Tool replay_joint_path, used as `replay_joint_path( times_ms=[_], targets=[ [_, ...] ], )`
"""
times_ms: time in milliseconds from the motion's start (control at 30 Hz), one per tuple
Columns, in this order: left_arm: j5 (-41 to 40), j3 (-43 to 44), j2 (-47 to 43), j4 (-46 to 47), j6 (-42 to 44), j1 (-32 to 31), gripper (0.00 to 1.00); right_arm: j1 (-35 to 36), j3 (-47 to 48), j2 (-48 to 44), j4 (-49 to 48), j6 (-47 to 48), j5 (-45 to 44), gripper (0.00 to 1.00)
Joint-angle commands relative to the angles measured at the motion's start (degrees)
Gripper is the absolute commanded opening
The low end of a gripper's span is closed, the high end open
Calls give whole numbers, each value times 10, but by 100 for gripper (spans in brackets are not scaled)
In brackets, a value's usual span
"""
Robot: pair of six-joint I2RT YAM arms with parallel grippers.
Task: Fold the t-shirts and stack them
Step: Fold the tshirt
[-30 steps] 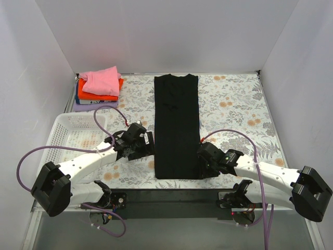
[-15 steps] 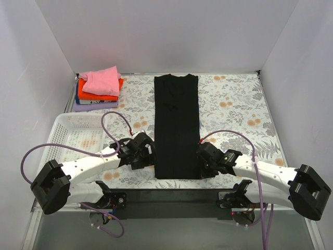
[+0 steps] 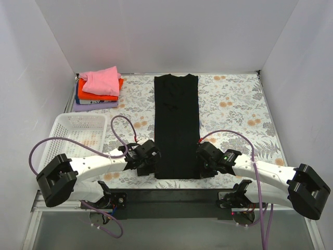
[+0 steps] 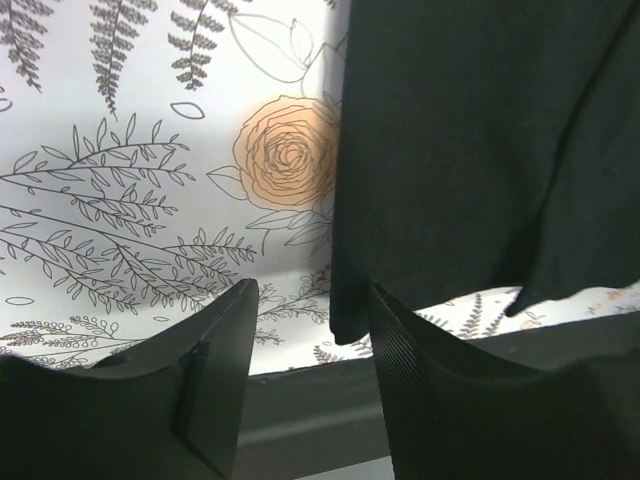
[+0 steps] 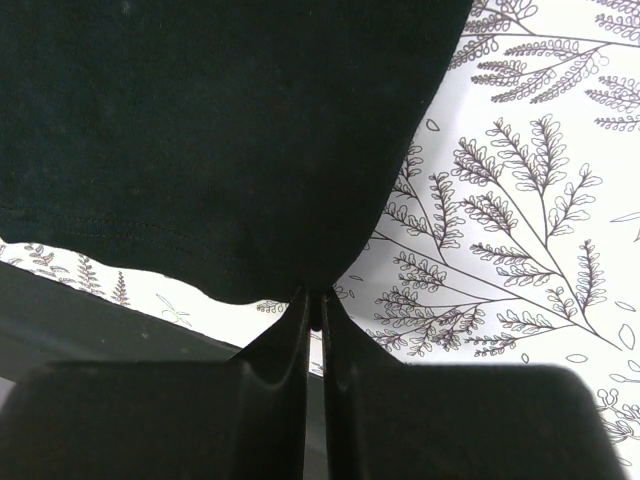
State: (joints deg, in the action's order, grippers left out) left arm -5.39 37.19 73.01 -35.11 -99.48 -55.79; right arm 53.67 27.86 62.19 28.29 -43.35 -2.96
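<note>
Well, the biggest thing is the tabletop (image 3: 237, 91), and a grey tablecloth (image 3: 130, 104) with flowers and leaves covers it. In the middle lies the black t-shirt (image 3: 177, 125). It is folded into one long, flat strip that runs from the far side to the near edge.

The left arm (image 3: 96, 164) reaches in from the near left, and the right arm (image 3: 263, 169) reaches in from the near right. Each one ends at a near corner of the black t-shirt.

A white basket (image 3: 61, 125) sits on the left side of the tabletop, beside the left arm.

In the far left corner is a small pile of folded shirts, well apart from the black one. The pink t-shirt (image 3: 101, 80) is on top. Under it is the orange t-shirt (image 3: 104, 96), then a thin bit of the blue t-shirt (image 3: 78, 99), and the lilac t-shirt (image 3: 93, 106) is at the bottom.

The left jaws are about half open, closing, and hold nothing. They sit low over the tablecloth, and the near left corner of the black t-shirt lies just in front of the gap between them.

The right jaws are squeezed together. They pinch the bottom edge of the black t-shirt at its near right corner.
</note>
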Motion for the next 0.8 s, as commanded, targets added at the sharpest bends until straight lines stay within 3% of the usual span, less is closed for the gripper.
replay_joint_path(
  times_ms=[0,333,533,767],
  targets=[
    [-18,6,9,-8,-17,-8,45,0,-14,4,-6,2,-5,8],
    [-17,15,44,0,-21,-24,29,0,-19,-3,-7,2,-6,8],
    [-3,11,53,8,-23,-29,26,0,-20,-8,-7,2,-6,8],
    [7,6,53,14,-27,-31,0,0,-17,-10,-7,4,-9,1]
  ],
)
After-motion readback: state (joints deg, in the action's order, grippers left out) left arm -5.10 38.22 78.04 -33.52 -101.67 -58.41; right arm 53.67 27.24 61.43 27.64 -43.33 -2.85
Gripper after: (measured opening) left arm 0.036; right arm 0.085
